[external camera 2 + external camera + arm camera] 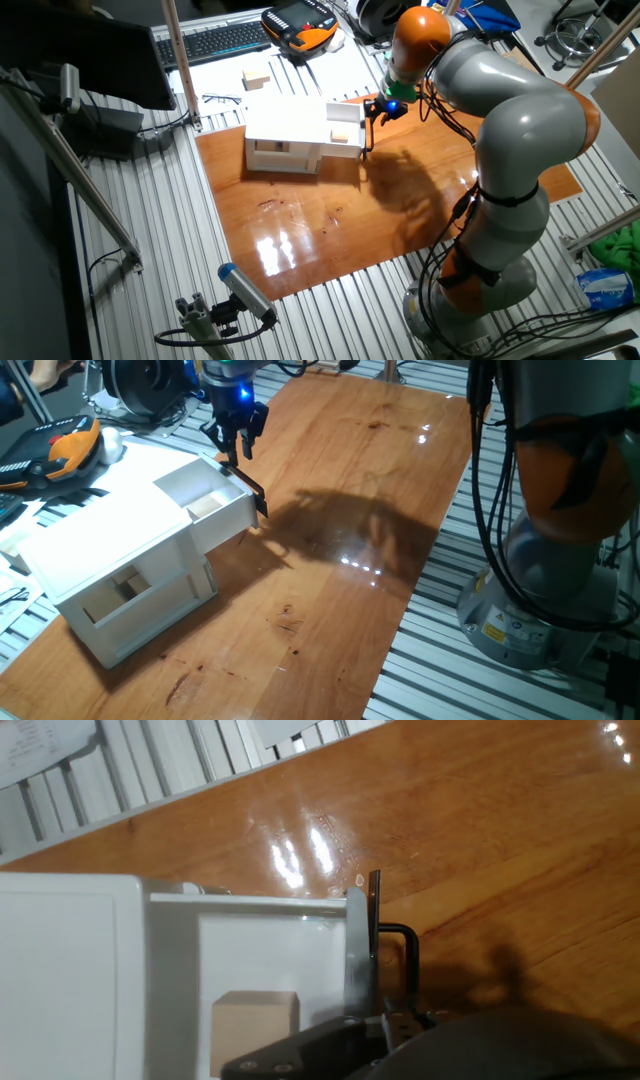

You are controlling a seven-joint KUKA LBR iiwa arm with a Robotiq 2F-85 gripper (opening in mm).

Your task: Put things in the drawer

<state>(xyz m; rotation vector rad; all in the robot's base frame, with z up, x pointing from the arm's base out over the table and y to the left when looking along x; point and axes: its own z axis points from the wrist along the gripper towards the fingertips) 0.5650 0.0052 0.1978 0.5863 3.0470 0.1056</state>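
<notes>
The white cabinet (110, 545) stands at the table's left, and its drawer (240, 518) is slid out, with the black bar handle (252, 490) on its front. The small beige cube (207, 506) lies inside the drawer; it also shows in the other fixed view (340, 133) and the hand view (255, 1025). My gripper (237, 455) hovers just above the drawer's front wall and handle, holding nothing. In the hand view its fingers (362, 955) appear as dark, bulky shapes at the bottom edge, and they are part open.
The cabinet's lower compartment (130, 595) has no handle and holds a pale block. Another wooden block (256, 79) lies on the slatted bench behind the cabinet, near a keyboard (215, 42) and an orange pendant (300, 22). The arm's base (560, 560) stands to the right.
</notes>
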